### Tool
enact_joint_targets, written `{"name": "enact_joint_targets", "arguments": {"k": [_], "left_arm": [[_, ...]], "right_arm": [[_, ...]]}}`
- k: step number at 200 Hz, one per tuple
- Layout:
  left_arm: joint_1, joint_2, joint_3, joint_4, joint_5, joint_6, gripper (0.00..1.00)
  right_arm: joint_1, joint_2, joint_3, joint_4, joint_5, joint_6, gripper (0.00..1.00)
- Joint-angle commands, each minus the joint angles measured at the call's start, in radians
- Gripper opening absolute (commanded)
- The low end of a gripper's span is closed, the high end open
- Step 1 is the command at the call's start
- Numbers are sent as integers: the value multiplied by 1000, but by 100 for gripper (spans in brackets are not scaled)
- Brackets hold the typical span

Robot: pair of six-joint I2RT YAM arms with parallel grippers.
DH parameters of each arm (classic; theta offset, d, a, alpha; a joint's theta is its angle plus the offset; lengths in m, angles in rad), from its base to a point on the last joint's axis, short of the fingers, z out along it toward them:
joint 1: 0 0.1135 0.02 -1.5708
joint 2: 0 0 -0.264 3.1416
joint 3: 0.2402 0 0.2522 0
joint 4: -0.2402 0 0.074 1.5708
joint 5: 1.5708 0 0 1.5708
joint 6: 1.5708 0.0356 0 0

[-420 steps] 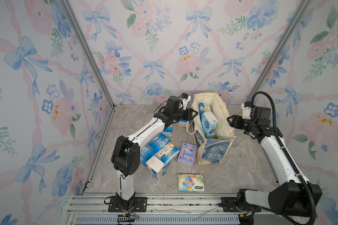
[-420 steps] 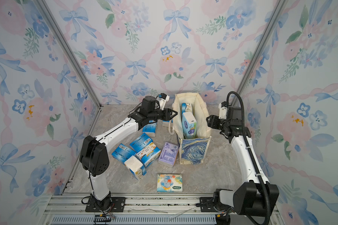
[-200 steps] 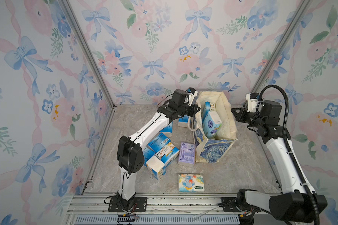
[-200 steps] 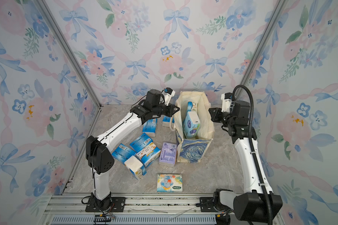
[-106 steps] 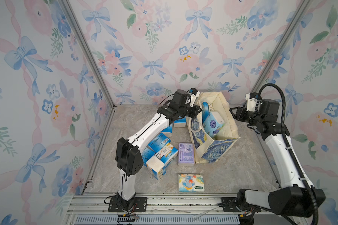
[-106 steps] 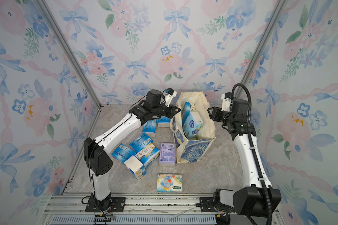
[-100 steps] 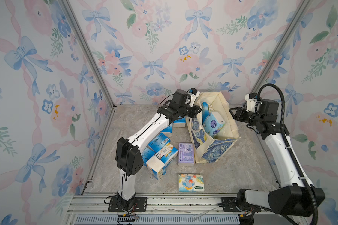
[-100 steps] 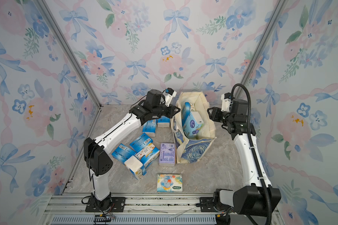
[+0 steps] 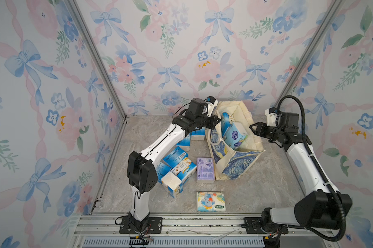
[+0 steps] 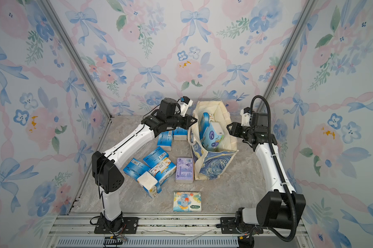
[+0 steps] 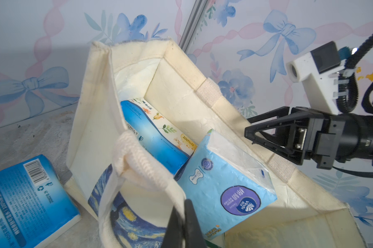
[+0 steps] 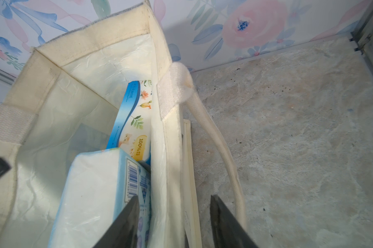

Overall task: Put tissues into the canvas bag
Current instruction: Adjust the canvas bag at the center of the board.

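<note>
Since two seconds ago, the canvas bag (image 9: 237,160) has slumped into a lean with its mouth pulled wider. The pale-blue pack (image 9: 235,134) inside it has tipped from upright to a slant. Bag position: rear of the table, between both arms. Behind the slanted pack, a blue-and-white floral pack (image 11: 157,128) stands on end against the lining.

Left gripper (image 11: 184,212): jaws together, pinching the rim of the near wall. Only the left wrist view shows this contact; both top views hide it.

Right gripper (image 12: 172,221): jaws apart, straddling the opposite wall, clamped on nothing. One finger (image 12: 125,223) sits over the pale-blue pack, the other outside the wall. Both top views show it only as level with the rim.

Outside the bag:
- A lilac pack (image 9: 205,169) lies just beside the painted side.
- A flat cartoon-print pack (image 9: 211,201) lies nearer the front.
- A cluster of blue packs (image 9: 175,155) lies beneath the left arm.

Surface: grey marbled tabletop (image 9: 256,189). Walls: wallpaper (image 9: 181,43) of blue bows and pink flowers.

Legible: "Vinda" and "S" on the pale-blue pack; "100%" on the floral pack.
</note>
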State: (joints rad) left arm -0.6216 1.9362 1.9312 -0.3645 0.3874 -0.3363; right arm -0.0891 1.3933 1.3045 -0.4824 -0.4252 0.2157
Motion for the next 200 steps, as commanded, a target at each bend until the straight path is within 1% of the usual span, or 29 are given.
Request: {"name": "enact_joint_targets", "arguments": {"k": [1, 11, 25, 47, 61, 86, 118, 147, 160, 171, 180, 193, 200], "left_arm": [[16, -25, 0, 93, 24, 12, 2], [20, -22, -1, 93, 29, 9, 2], [27, -18, -1, 94, 37, 6, 2], [32, -16, -2, 93, 41, 6, 2], [34, -20, 0, 93, 38, 12, 2], [44, -46, -9, 93, 18, 23, 2], [50, -101, -43, 93, -12, 34, 2], [32, -111, -50, 93, 14, 29, 2], [20, -116, -51, 93, 31, 34, 2], [25, -129, -67, 93, -21, 47, 3], [41, -137, -85, 93, -71, 44, 2], [75, -148, -109, 93, -53, 29, 2], [85, -158, -123, 92, -62, 29, 2]], "right_arm": [[-8, 33, -7, -6, -102, 3, 38], [-7, 42, -5, -3, -149, 8, 27], [-6, 46, 3, -8, -181, 10, 19], [6, 13, 24, -22, -154, 1, 6], [19, -29, 41, -25, -112, -5, 1], [42, -98, 96, -37, -26, -20, 0], [67, -143, 157, -67, 80, -48, 0], [73, -118, 186, -117, 147, -70, 0], [80, -92, 199, -156, 226, -92, 0], [85, -73, 205, -190, 310, -115, 0], [83, -67, 204, -204, 350, -126, 0], [74, -70, 194, -207, 375, -133, 0], [68, -78, 188, -203, 376, -133, 0]]}}
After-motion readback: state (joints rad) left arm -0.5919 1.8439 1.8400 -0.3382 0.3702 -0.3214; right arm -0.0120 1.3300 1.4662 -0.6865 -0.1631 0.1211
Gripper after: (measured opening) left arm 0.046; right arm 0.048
